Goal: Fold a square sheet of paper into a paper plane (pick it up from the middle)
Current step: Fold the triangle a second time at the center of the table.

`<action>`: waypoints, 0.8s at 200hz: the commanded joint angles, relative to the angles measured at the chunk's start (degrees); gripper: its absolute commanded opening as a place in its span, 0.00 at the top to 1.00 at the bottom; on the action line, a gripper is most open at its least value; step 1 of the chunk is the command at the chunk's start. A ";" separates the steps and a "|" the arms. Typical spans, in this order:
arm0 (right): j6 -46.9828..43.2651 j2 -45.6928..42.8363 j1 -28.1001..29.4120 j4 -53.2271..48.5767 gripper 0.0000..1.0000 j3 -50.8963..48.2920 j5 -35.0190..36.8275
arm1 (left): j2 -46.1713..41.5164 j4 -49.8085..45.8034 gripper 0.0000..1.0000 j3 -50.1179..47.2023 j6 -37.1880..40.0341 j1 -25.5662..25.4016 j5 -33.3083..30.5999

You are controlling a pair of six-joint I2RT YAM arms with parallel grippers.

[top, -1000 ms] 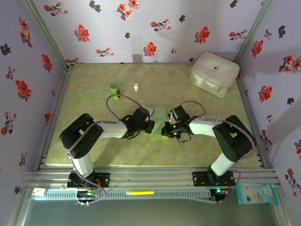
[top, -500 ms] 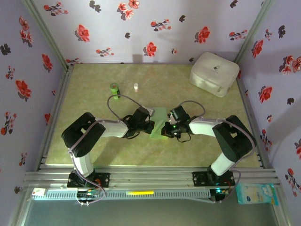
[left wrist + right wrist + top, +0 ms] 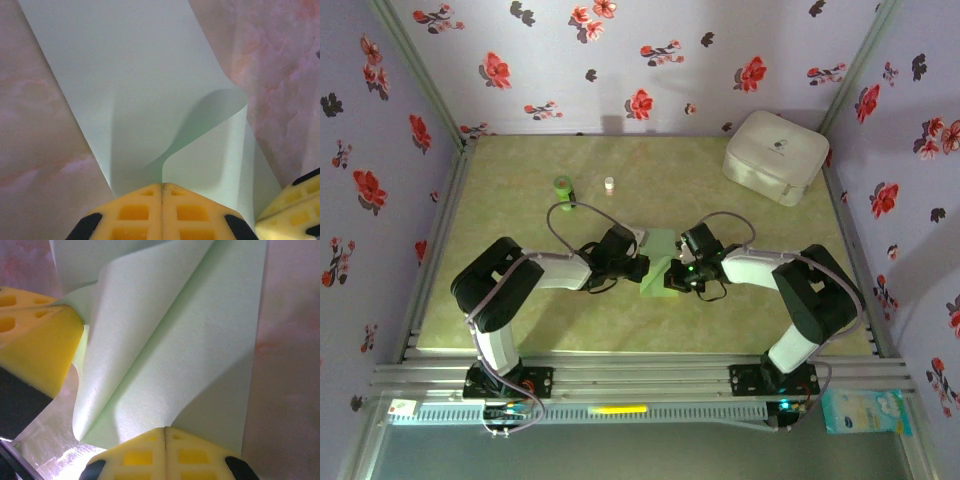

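The square sheet of paper [image 3: 658,262] is pale green and lies mid-table as a narrow doubled strip between both arms. My left gripper [image 3: 639,268] is shut on a lifted upper layer, and the sheet [image 3: 150,75] curls up from the pinch point of the left gripper [image 3: 162,184]. My right gripper [image 3: 674,276] pinches the opposite side. In the right wrist view the right gripper [image 3: 165,429] is shut on the near edge of the sheet [image 3: 165,335], with the left fingers [image 3: 35,340] close by. A finished paper plane is out of view.
A small dark green bottle [image 3: 563,187] and a tiny white object [image 3: 609,184] stand behind the left arm. The white rounded case [image 3: 776,156] sits at the back right corner. Flowered walls enclose the green tabletop [image 3: 520,320].
Both grippers stay pinched on the paper. The left wrist has hardly moved; the paper has barely shifted.
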 commanded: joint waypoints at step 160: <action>-1.88 1.93 -1.15 -5.20 0.97 -0.38 3.13 | 3.07 2.13 0.99 1.03 -1.67 1.06 2.21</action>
